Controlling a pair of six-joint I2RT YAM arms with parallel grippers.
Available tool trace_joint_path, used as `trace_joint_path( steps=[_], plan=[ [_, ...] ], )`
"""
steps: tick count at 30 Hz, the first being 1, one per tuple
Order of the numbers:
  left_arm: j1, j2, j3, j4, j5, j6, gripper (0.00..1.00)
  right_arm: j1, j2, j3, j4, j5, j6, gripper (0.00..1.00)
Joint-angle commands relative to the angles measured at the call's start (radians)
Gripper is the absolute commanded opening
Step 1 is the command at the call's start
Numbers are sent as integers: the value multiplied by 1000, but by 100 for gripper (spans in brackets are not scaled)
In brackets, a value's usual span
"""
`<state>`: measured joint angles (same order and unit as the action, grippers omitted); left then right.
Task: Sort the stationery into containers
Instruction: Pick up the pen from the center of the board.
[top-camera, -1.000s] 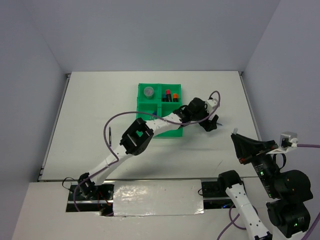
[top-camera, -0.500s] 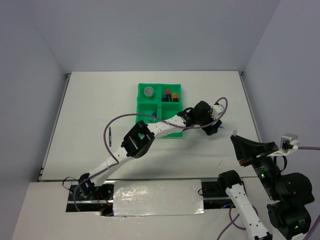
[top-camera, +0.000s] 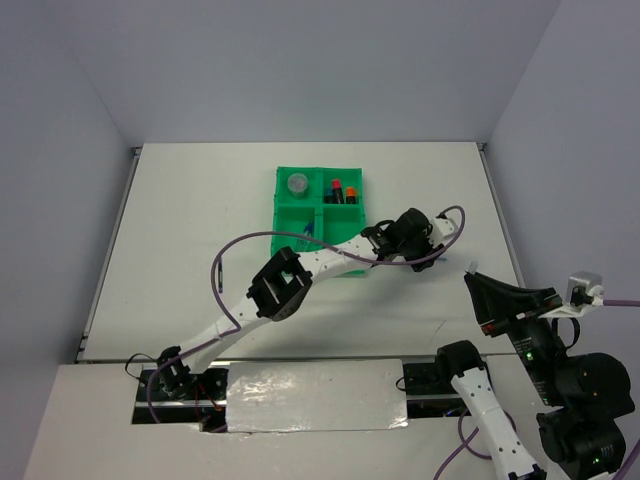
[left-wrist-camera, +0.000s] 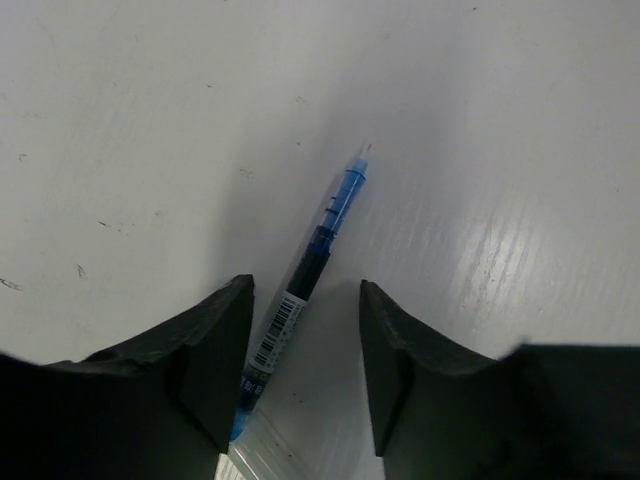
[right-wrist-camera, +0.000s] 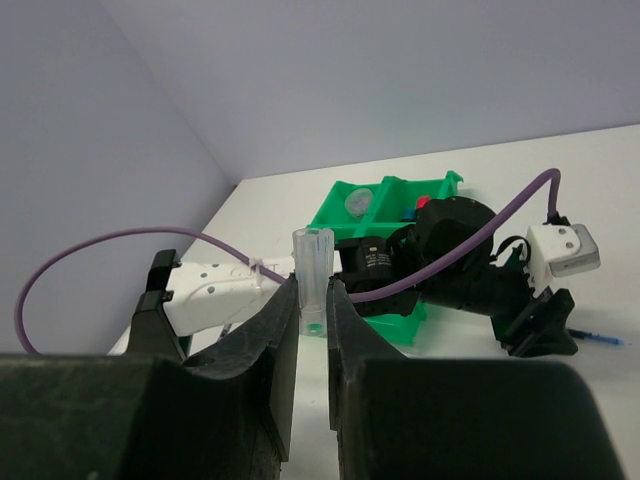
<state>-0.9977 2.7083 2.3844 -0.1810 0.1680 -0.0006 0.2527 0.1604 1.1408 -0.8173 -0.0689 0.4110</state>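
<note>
While far outstretched — left claw (left-wrist-camera: 300, 300) astride blue pen (left-wrist-camera: 325, 225).

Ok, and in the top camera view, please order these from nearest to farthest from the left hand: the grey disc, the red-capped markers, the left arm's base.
Taken from the left hand, which is right of the green tray:
1. red-capped markers, in the tray's far-right compartment.
2. grey disc, in the far-left compartment.
3. left arm's base, at the near-left edge of the table.
</note>
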Motion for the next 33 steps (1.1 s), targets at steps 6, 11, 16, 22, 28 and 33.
trace_joint_path(
  steps=[6, 11, 16, 22, 28, 33],
  plan=[
    [-4, 70, 6, -97, 22, 17, 33, 5, -12, 8, 23, -11, -12, 0],
    [-5, 73, -1, -74, 39, 10, 12, 6, -21, -10, 29, -8, -8, 0],
    [14, 57, -21, 27, 67, -65, 0, 5, -19, -19, 32, 0, -15, 0],
    [62, 27, -43, 142, 62, -183, 0, 7, -19, -21, 26, 17, -20, 0],
    [91, -171, -324, 383, 61, -274, 0, 7, -10, -56, 49, 64, -24, 0],
    [96, -395, -505, 554, 31, -320, 0, 8, 4, -118, 108, 112, -6, 0]
  ],
)
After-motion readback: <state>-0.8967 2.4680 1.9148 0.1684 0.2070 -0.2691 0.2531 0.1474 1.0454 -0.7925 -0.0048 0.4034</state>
